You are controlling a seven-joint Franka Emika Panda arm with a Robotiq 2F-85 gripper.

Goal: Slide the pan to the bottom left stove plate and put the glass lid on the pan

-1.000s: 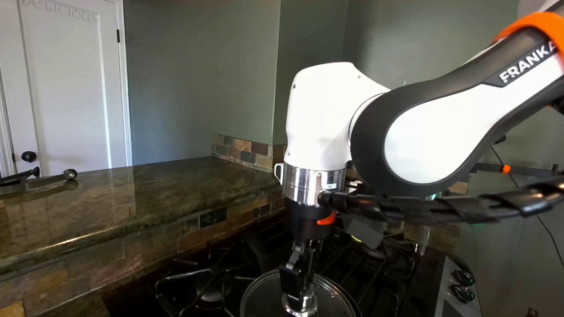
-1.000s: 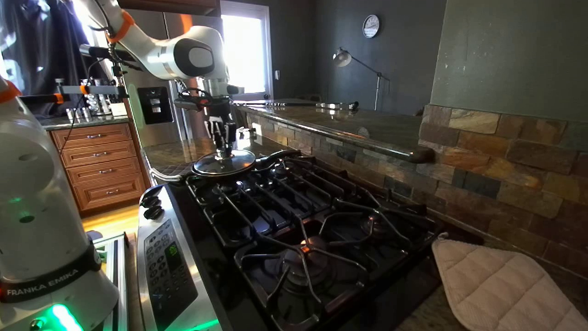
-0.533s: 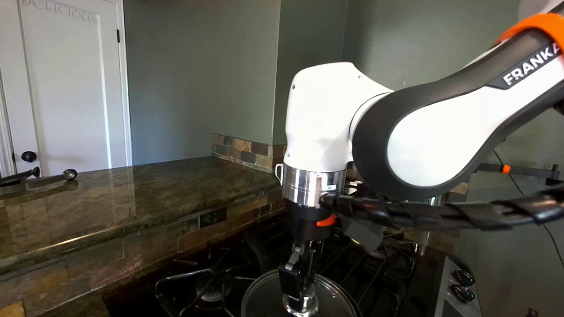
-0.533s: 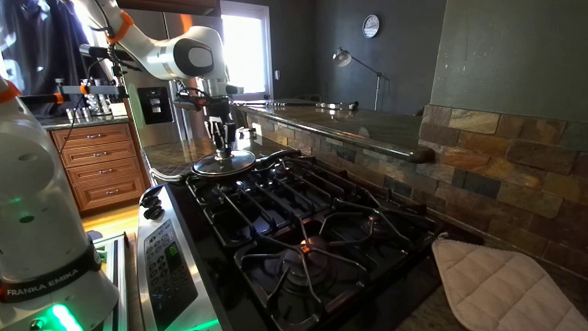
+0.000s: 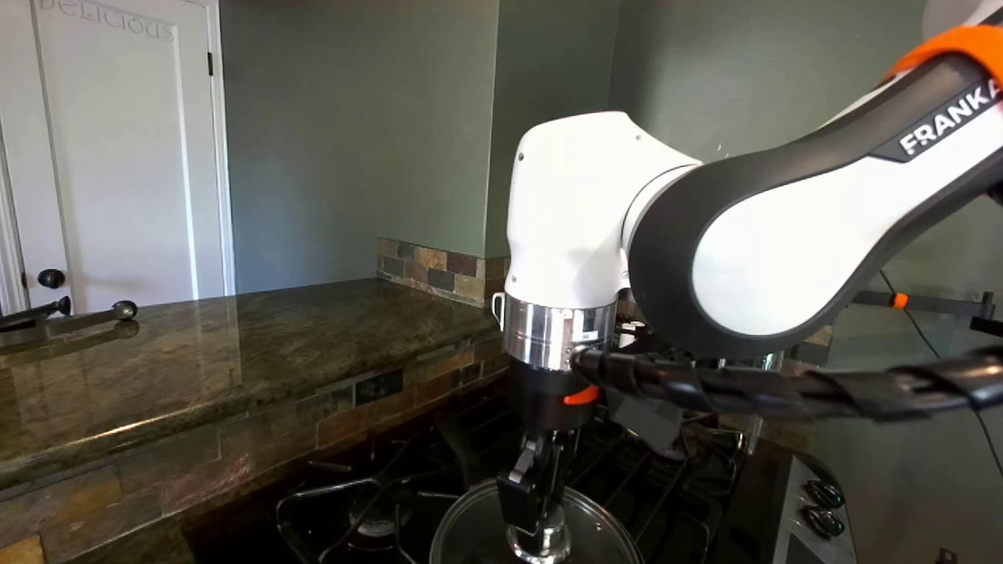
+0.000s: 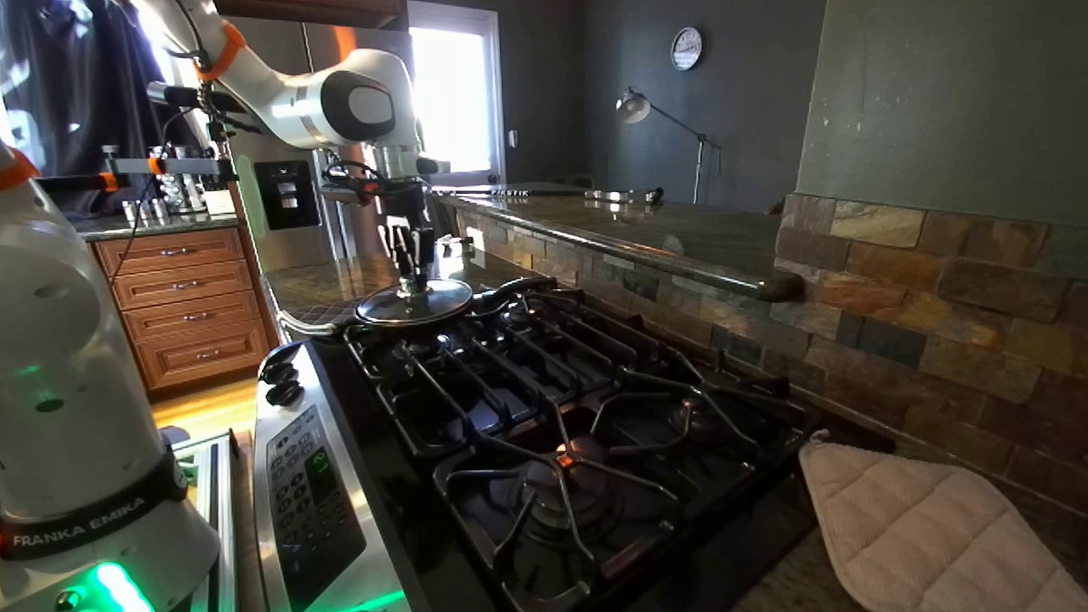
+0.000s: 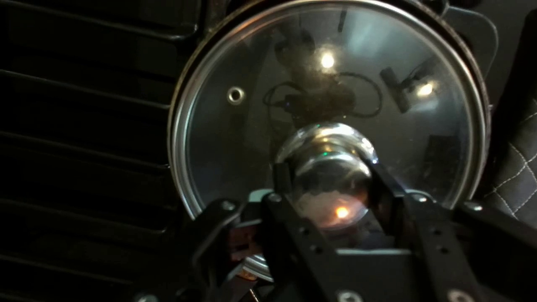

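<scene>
Looking down in the wrist view, I see the gripper (image 7: pixel 330 174) with its fingers (image 7: pixel 386 188) drawn partway in, one against each side of the shiny knob (image 7: pixel 335 193), so it has hold of the glass lid (image 7: pixel 327 105). The lid covers the pan (image 7: pixel 486 105), whose rim rings it narrowly; the gripper hides part of the edge, so I can't tell if it's seated all the way round. A dark quilted cloth (image 7: pixel 520 172) lies just beside the pan.

In an exterior view the white arm (image 5: pixel 564 211) bends over and points straight down at the lid, beside the stone counter (image 5: pixel 258 337).

In an exterior view the covered pan stands at the far end of the stove (image 6: pixel 408 501), on the side nearer the control panel (image 6: pixel 316 476); the stove plate beneath is hidden. A burner (image 6: pixel 569 489) shows at the near end, and a pale pot holder (image 6: pixel 935 527) lies just beside the stove.
</scene>
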